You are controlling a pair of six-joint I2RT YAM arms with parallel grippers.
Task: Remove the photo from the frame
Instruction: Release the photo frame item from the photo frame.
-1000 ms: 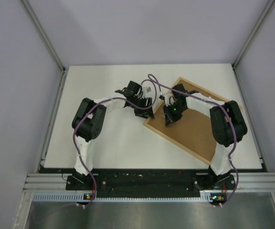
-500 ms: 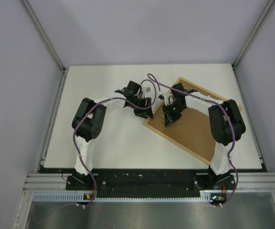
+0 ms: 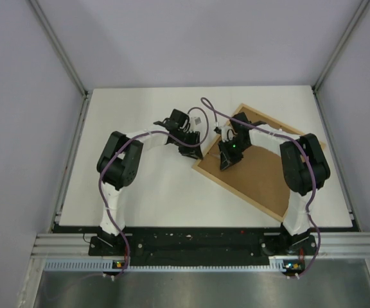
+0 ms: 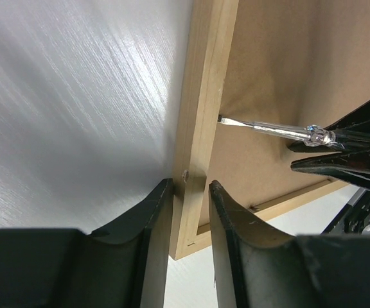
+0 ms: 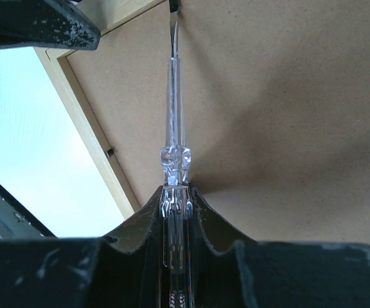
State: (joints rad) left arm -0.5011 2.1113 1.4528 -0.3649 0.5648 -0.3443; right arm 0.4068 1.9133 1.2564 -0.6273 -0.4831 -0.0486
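- Currently the frame [image 3: 236,190] lies back side up on the white counter [image 3: 140,192]. It sits on the right half, turned at an angle, with its brown backing board [image 3: 265,170] facing up inside the light-wood rails.
- The left hand [image 4: 189,186] straddles one wood rail close to the frame's corner nearest the middle of the counter. Its two fingers [image 4: 140,218] sit against the outer and inner sides of that rail, pinching it.
- The right hand [image 5: 175,189] is pressed together on a clear-handled screwdriver [image 5: 174,109], which runs straight out from between its fingers.
- The screwdriver's flat blade lies low over the backing board. Its tip meets the inner edge of the same rail, a little farther along from the left hand.
- From above, the two hands are near each other over the frame's left end, but they do not touch.
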